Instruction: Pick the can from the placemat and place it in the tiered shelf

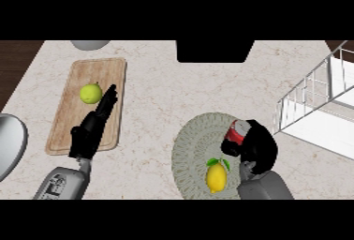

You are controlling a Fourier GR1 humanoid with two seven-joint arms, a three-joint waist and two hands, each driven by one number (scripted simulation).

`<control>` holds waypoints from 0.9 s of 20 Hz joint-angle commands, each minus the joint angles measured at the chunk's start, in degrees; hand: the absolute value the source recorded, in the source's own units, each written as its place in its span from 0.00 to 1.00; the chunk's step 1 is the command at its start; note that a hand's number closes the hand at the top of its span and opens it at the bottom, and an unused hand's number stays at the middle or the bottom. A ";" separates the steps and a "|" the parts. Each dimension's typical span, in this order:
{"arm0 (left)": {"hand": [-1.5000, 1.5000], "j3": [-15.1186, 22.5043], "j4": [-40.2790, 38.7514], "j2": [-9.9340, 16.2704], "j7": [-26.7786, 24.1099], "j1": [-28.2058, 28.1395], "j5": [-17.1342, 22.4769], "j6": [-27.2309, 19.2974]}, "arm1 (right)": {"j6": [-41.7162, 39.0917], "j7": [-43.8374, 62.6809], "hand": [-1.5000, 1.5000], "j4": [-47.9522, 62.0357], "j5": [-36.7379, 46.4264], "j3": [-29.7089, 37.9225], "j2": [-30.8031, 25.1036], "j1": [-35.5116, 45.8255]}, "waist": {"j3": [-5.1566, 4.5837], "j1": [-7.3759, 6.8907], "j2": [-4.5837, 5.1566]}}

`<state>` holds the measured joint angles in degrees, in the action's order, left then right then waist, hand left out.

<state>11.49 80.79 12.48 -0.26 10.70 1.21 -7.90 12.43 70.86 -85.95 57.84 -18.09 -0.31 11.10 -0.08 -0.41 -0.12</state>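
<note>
Head view: my right hand (256, 143) sits over the round woven placemat (194, 140) at the near right of the counter (166, 93), and its fingers curl round the red can (237, 132), which stands on the far right part of the mat; only a sliver of red with a pale top shows past my palm. I judge this to be the grasp itself, with the lift not yet made, since the can looks to be resting on the mat. To do it well I should have the thumb and fingers set on opposite sides of the can before I raise it, keep it upright, and lift straight up so I clear the lemon (216, 177) lying on the near part of the same mat, just beside my wrist. The tiered shelf (314, 101), a white wire rack, stands to the right and farther off, its near corner close to my knuckles, so the carry is short; I ought to go in over the rail rather than brush it. My left hand (93, 124) rests with straight fingers on the wooden cutting board (69, 112) at the left, fingertips just beside a green apple, and it should stay out of this.
</note>
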 commanded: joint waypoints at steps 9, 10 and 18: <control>0.50 -0.60 4.10 -2.07 1.55 -3.30 -1.52 -0.34 | -5.44 4.44 1.00 -4.32 3.30 -8.81 0.29 -1.75 | 0.07 0.39 -0.03; 0.50 0.29 1.66 -2.41 1.02 -1.30 -2.51 -0.25 | -3.95 -1.69 1.00 -2.63 2.68 -11.54 0.29 -4.99 | 0.08 0.58 0.00; 0.50 -2.51 2.46 -2.01 2.75 -0.23 -2.85 1.72 | -3.50 -2.31 1.00 -12.90 5.07 -20.98 0.29 -6.88 | 0.08 0.50 0.01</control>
<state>9.09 81.06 10.99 0.63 10.77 -0.75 -6.27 9.32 63.61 -92.63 61.37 -35.68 -0.41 6.40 -0.03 0.04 -0.09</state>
